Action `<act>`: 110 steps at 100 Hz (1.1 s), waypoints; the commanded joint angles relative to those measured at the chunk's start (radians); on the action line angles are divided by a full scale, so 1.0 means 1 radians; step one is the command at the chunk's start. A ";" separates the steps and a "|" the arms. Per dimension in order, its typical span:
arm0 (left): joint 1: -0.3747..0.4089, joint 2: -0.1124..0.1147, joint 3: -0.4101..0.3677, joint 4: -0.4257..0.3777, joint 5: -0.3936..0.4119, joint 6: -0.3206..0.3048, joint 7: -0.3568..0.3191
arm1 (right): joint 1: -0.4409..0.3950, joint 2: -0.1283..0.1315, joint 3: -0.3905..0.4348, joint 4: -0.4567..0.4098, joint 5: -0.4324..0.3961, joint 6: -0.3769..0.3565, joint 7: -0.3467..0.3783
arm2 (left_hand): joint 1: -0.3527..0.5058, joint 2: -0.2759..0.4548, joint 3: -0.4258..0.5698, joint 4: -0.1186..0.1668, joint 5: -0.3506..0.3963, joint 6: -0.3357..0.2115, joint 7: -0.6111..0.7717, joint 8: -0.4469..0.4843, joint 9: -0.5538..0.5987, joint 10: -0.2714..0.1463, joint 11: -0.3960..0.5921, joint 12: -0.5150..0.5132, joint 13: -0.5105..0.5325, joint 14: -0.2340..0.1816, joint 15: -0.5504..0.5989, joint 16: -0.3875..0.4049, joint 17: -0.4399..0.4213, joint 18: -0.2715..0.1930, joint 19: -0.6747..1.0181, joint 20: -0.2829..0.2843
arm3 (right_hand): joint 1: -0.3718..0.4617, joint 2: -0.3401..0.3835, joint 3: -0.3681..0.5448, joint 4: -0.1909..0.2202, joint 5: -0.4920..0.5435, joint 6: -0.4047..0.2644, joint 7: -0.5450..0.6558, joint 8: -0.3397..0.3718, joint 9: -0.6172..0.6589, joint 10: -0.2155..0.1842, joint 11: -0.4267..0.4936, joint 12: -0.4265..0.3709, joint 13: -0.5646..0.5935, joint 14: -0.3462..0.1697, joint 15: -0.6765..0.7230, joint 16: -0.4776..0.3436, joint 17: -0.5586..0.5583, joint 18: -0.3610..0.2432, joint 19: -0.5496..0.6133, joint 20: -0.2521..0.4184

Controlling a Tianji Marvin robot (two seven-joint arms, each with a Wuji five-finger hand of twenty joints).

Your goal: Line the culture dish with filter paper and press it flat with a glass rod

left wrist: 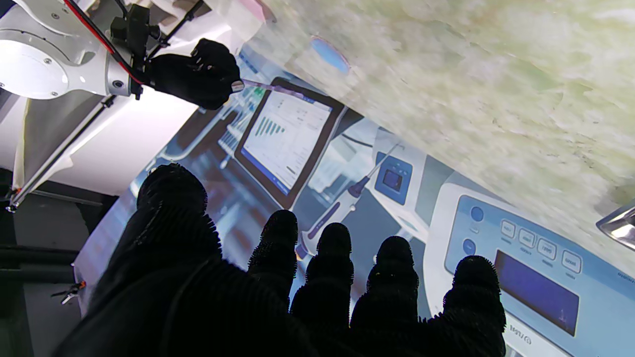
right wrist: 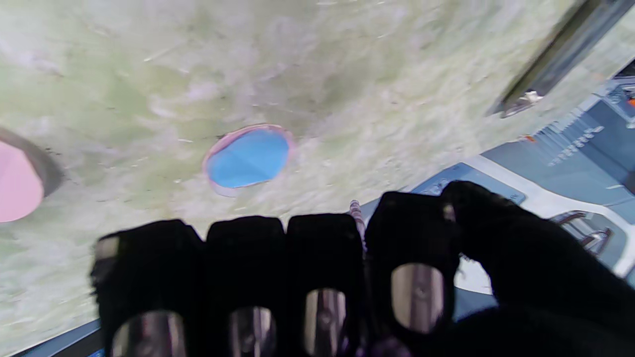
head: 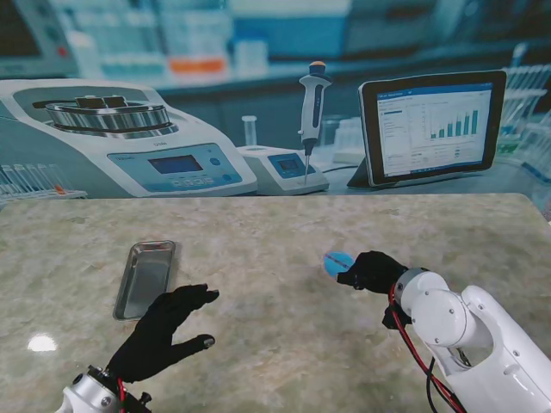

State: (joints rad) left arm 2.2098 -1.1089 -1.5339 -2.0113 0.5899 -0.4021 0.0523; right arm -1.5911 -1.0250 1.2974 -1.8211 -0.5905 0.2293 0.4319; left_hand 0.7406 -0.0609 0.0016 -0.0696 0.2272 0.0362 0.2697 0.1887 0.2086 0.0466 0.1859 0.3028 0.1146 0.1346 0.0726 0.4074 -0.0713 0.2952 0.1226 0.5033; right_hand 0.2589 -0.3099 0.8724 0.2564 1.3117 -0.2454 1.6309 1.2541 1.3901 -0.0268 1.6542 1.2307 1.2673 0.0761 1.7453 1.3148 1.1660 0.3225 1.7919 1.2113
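One glass rod (left wrist: 270,87) in closed right hand (head: 375,271), tip twd dish (head: 338,261); left hand (head: 164,335) empty, spread

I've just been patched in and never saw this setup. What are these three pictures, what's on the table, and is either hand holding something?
Two white robot arms end in black-gloved five-finger hands. The wide picture looks down from the stand; the other two come from wrist cameras and appear upside down. On the marbled table lie a rectangular steel tray and a round dish lined with blue paper. The right hand is closed on a thin clear glass rod near that dish. The left hand is open, holding nothing.
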 commanded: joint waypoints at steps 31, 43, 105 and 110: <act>-0.025 0.005 -0.016 0.023 0.005 -0.070 -0.017 | -0.102 -0.005 0.003 -0.122 0.102 -0.125 0.001 | 0.057 -0.043 -0.005 0.039 -0.005 -0.024 0.076 0.047 -0.016 0.003 0.060 0.039 0.044 -0.012 0.056 0.112 0.063 -0.026 0.134 0.147 | -0.021 0.013 -0.002 0.012 0.051 0.074 0.111 0.017 0.051 -0.051 0.102 0.006 0.041 -0.101 0.120 0.039 0.041 -0.003 0.302 0.031; -0.036 0.007 -0.016 0.026 0.010 -0.092 -0.026 | -0.119 -0.003 -0.012 -0.146 0.132 -0.166 0.008 | 0.052 -0.060 -0.004 0.040 -0.026 -0.040 0.080 0.050 -0.015 -0.007 0.059 0.038 0.045 -0.016 0.051 0.106 0.062 -0.026 0.136 0.143 | -0.021 0.013 -0.003 0.010 0.051 0.074 0.111 0.017 0.051 -0.051 0.102 0.006 0.041 -0.101 0.120 0.039 0.041 -0.003 0.302 0.032; -0.085 0.023 0.022 0.030 0.106 -0.113 -0.044 | -0.069 0.017 -0.173 -0.157 0.248 -0.311 0.060 | -0.179 -0.199 0.415 -0.006 -0.074 -0.064 0.035 0.019 -0.014 -0.043 0.044 0.025 0.052 -0.032 0.037 0.065 0.071 -0.024 0.155 0.104 | -0.017 0.018 -0.016 0.002 0.051 0.075 0.109 0.017 0.051 -0.053 0.101 0.005 0.041 -0.103 0.119 0.039 0.041 -0.005 0.302 0.031; -0.088 0.023 0.023 0.030 0.120 -0.115 -0.041 | -0.062 0.018 -0.184 -0.155 0.253 -0.318 0.061 | -0.172 -0.210 0.428 -0.005 -0.074 -0.072 0.030 0.016 -0.014 -0.045 0.044 0.025 0.054 -0.034 0.037 0.062 0.073 -0.025 0.155 0.103 | -0.017 0.018 -0.017 0.002 0.051 0.075 0.109 0.017 0.051 -0.053 0.101 0.005 0.041 -0.103 0.119 0.038 0.041 -0.005 0.302 0.031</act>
State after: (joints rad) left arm 2.1212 -1.0891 -1.5125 -1.9792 0.7082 -0.5124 0.0105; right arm -1.6537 -1.0036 1.1264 -1.9754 -0.3423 -0.0801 0.4859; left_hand 0.5906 -0.2417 0.3886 -0.0624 0.1832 -0.0006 0.3207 0.2217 0.2086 0.0442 0.2464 0.3244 0.1457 0.1345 0.1239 0.4847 -0.0027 0.2951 0.2397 0.6154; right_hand 0.2589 -0.3099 0.8643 0.2564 1.3117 -0.2454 1.6309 1.2541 1.3901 -0.0270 1.6579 1.2307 1.2673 0.0760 1.7455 1.3148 1.1660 0.3225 1.7919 1.2113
